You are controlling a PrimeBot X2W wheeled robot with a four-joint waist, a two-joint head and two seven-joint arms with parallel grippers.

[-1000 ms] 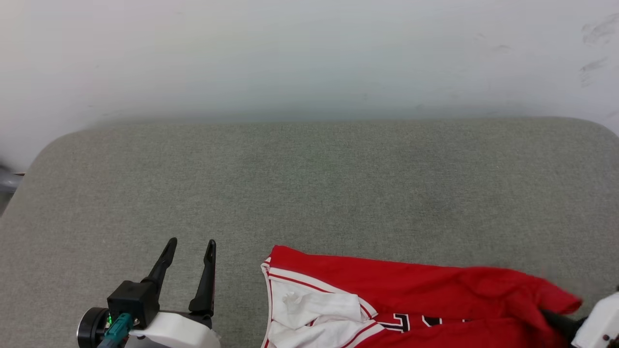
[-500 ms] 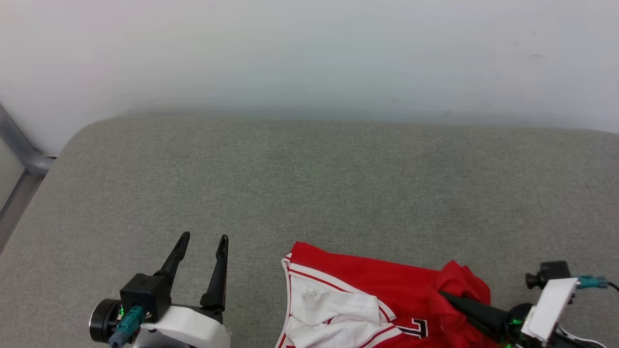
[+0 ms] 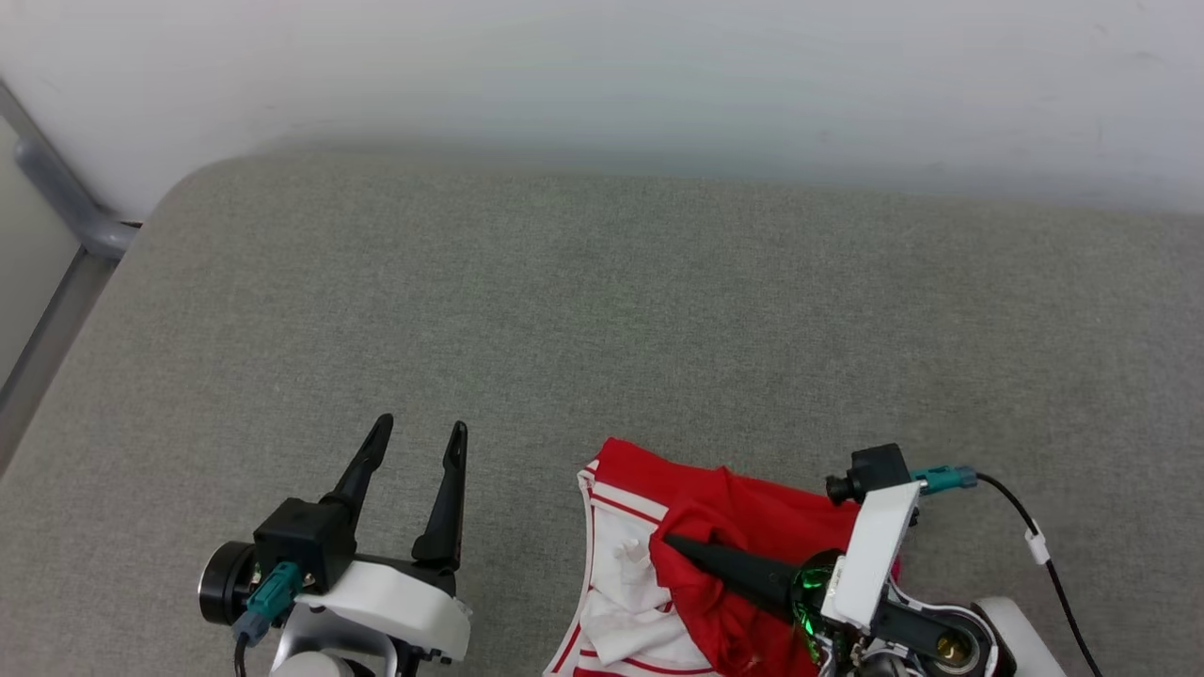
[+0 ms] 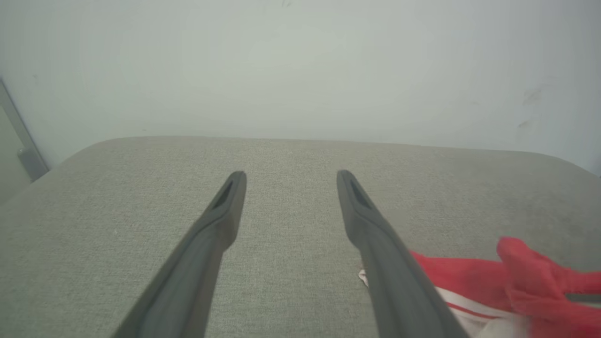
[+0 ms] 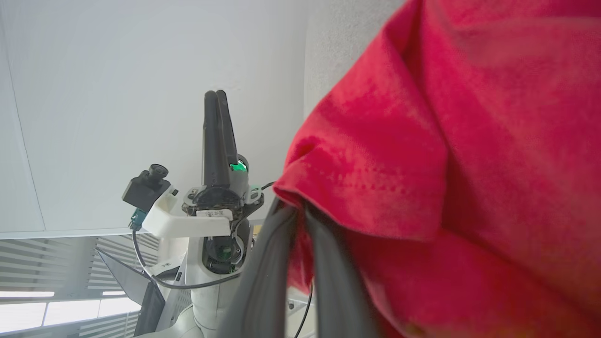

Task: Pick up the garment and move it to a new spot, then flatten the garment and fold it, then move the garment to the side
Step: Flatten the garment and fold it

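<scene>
The garment (image 3: 752,515), bright red with white trim, lies bunched at the near edge of the grey cushion. My right gripper (image 3: 672,543) points left across it and is shut on a fold of its red cloth, which drapes over the fingertips. In the right wrist view the red garment (image 5: 446,164) hangs over the right gripper (image 5: 300,211), hiding its tips. My left gripper (image 3: 419,431) stands open over bare cushion to the left of the garment, touching nothing. Its fingers (image 4: 230,206) are spread wide, with the garment (image 4: 521,277) at the lower right.
The grey fabric cushion (image 3: 602,310) stretches wide beyond and to both sides of the garment. A pale wall (image 3: 602,66) backs it. A grey metal rail (image 3: 66,202) runs beside the cushion's left corner. A cable (image 3: 1035,541) trails from the right wrist.
My right gripper has swept left with the red cloth, drawing the garment's right part over onto its left part. The head camera has shifted. The left gripper stays open.
</scene>
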